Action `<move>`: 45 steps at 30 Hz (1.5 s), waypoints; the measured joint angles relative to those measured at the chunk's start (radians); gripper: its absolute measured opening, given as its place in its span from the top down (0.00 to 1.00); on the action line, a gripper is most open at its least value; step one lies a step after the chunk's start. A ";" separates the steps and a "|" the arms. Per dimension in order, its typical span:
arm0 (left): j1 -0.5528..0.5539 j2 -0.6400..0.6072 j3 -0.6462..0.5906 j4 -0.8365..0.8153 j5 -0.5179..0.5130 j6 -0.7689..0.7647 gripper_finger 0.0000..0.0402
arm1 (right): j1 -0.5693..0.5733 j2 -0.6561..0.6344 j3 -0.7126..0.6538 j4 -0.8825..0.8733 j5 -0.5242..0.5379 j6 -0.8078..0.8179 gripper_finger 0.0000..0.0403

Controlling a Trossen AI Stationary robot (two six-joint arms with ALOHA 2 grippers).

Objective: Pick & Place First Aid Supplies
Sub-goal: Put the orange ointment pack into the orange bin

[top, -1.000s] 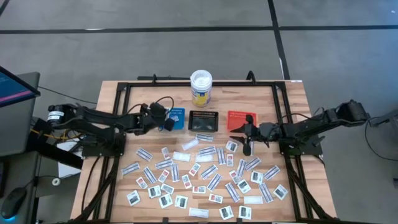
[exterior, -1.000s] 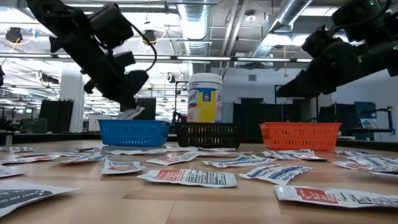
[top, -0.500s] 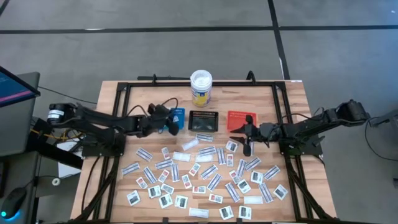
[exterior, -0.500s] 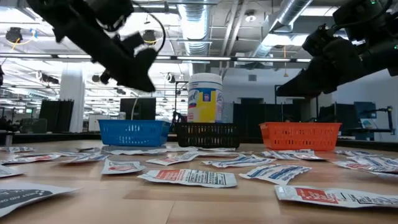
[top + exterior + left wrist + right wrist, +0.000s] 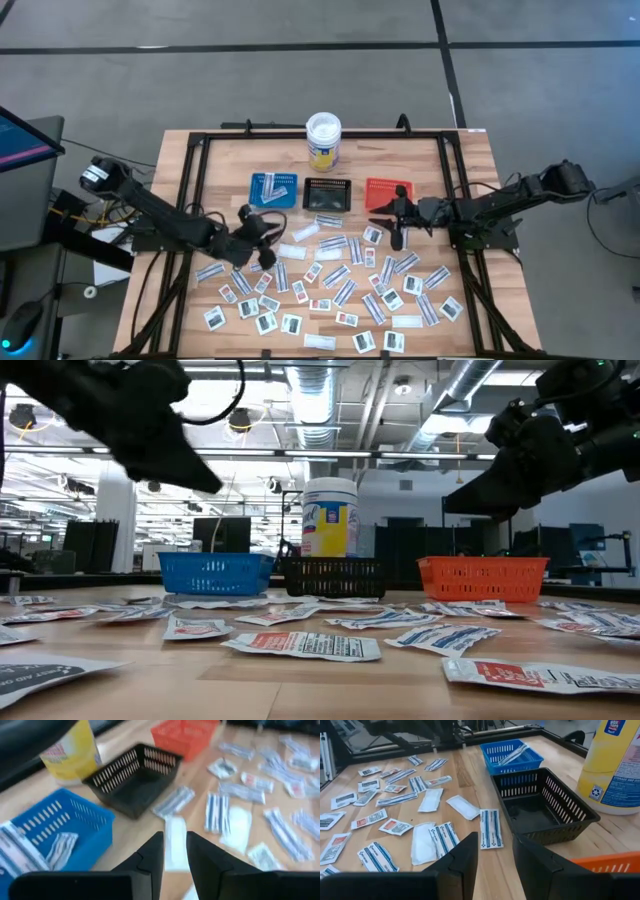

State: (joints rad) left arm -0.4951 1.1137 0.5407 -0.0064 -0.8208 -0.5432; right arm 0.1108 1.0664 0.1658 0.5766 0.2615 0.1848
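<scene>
Several small flat paper packets [image 5: 330, 280] lie scattered over the near half of the wooden table, also in the low view [image 5: 300, 645]. Some are white-and-blue strips, others squarish white with dark or red marks. A few strips lie inside the blue tray [image 5: 274, 188] [image 5: 35, 845]. My left gripper [image 5: 266, 240] [image 5: 174, 852] hovers open above the packets near the table's middle-left, with a plain white packet [image 5: 175, 840] just beyond its fingertips. My right gripper [image 5: 392, 225] [image 5: 495, 855] waits open in the air near the orange tray, above the packets' right side.
Along the far side stand a blue tray, a black tray [image 5: 327, 194] and an orange tray [image 5: 386, 192] in a row, with a white-lidded yellow-labelled tub [image 5: 323, 140] behind them. A black frame [image 5: 190, 200] borders the table. Bare wood shows between the trays and the packets.
My left gripper has swung away from above the blue tray, toward the near edge, and now hangs over the scattered packets. A white packet seen at its fingertips a second ago in the low view is no longer there. The right arm has kept still.
</scene>
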 joint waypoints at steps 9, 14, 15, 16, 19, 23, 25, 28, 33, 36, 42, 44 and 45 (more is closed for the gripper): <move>-0.037 0.083 0.000 -0.072 0.116 -0.102 0.65 | 0.063 0.002 0.000 0.000 -0.002 0.000 0.71; -0.037 0.163 0.000 -0.079 0.180 -0.123 0.57 | 0.080 0.002 0.000 -0.001 -0.002 0.000 0.66; -0.037 0.174 0.000 -0.088 0.182 -0.124 0.56 | 0.080 0.002 0.000 -0.001 -0.002 0.000 0.64; -0.037 0.182 0.000 -0.097 0.183 -0.124 0.55 | 0.080 0.002 0.000 0.000 -0.002 0.000 0.62; -0.030 0.192 0.000 -0.146 0.182 -0.121 0.54 | 0.079 0.002 0.000 0.000 -0.001 0.000 0.56; -0.026 0.190 0.000 -0.209 0.179 -0.126 0.55 | 0.079 0.002 0.000 0.000 0.000 0.000 0.49; -0.028 0.190 0.000 -0.225 0.205 -0.128 0.55 | 0.079 0.002 0.000 0.000 0.000 0.000 0.46; -0.028 0.190 0.000 -0.243 0.247 -0.139 0.55 | 0.079 0.002 0.000 0.000 0.000 0.000 0.44; -0.027 0.199 0.000 -0.248 0.248 -0.154 0.55 | 0.079 0.002 0.000 0.000 0.000 0.000 0.44; -0.024 0.225 0.000 -0.248 0.250 -0.155 0.55 | 0.079 0.002 0.000 -0.001 0.000 0.000 0.45; 0.003 0.287 0.006 -0.230 0.281 -0.209 0.56 | 0.079 0.002 0.000 0.000 0.000 0.000 0.47; 0.008 0.292 0.006 -0.223 0.285 -0.209 0.60 | 0.079 0.002 0.000 0.000 0.000 0.000 0.47; 0.011 0.292 0.006 -0.220 0.294 -0.209 0.63 | 0.079 0.002 0.000 0.000 0.000 0.000 0.48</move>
State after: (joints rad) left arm -0.4844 1.4052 0.5468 -0.2267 -0.5269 -0.7521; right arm 0.1894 1.0685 0.1661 0.5762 0.2619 0.1848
